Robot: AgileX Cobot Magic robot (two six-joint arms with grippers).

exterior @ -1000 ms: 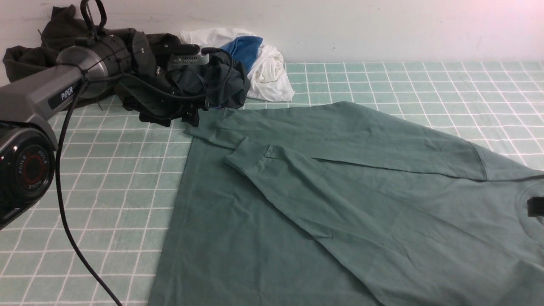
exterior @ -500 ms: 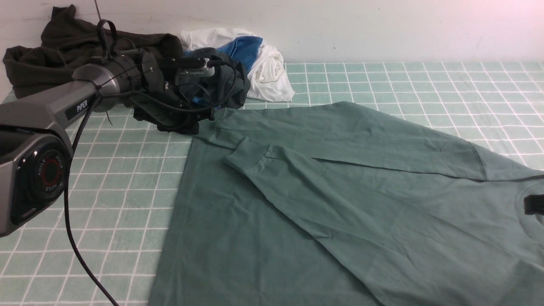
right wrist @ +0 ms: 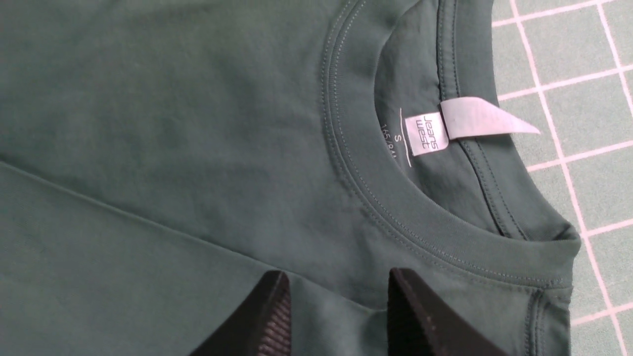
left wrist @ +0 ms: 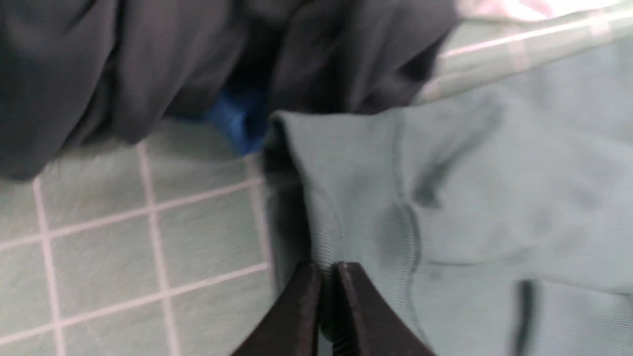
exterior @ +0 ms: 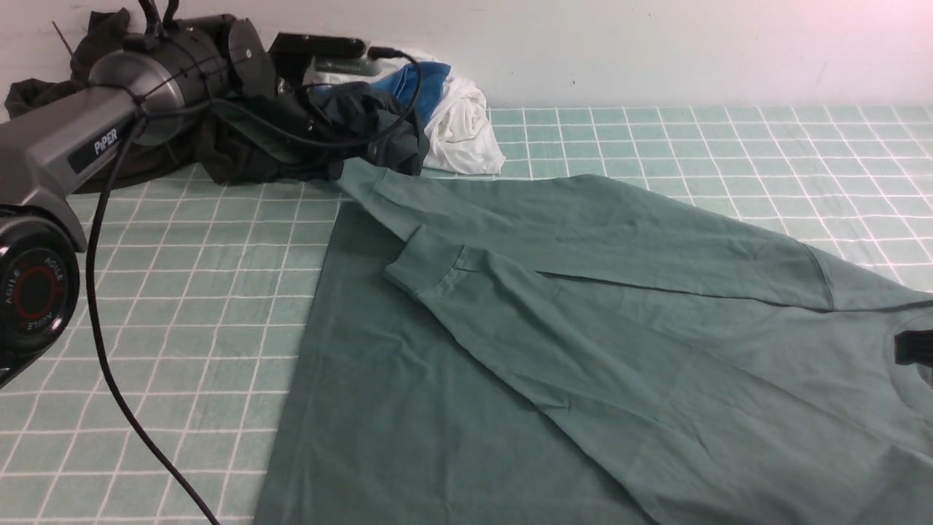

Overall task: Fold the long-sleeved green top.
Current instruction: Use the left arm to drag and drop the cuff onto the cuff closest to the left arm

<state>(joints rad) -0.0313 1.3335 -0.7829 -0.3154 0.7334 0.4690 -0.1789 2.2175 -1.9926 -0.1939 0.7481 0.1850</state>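
Ribbing of a sleeve cuff [left wrist: 346, 198] is shown only in the left wrist view, pinched between the closed jaws of the left gripper [left wrist: 326, 271]. A white neck label [right wrist: 428, 133] is seen only in the right wrist view, where the right gripper [right wrist: 339, 277] is held just beside the collar [right wrist: 395, 217], jaws apart and gripping nothing. The green long-sleeved top [exterior: 583, 328] is spread on the checked worktop [exterior: 204, 292]; dark garments [exterior: 240, 146] and a white-and-blue cloth [exterior: 459, 117] are heaped by the white wall [exterior: 656, 44].

Left arm [exterior: 65, 149] stretched forward, left jaws pinched closed; right jaws parted
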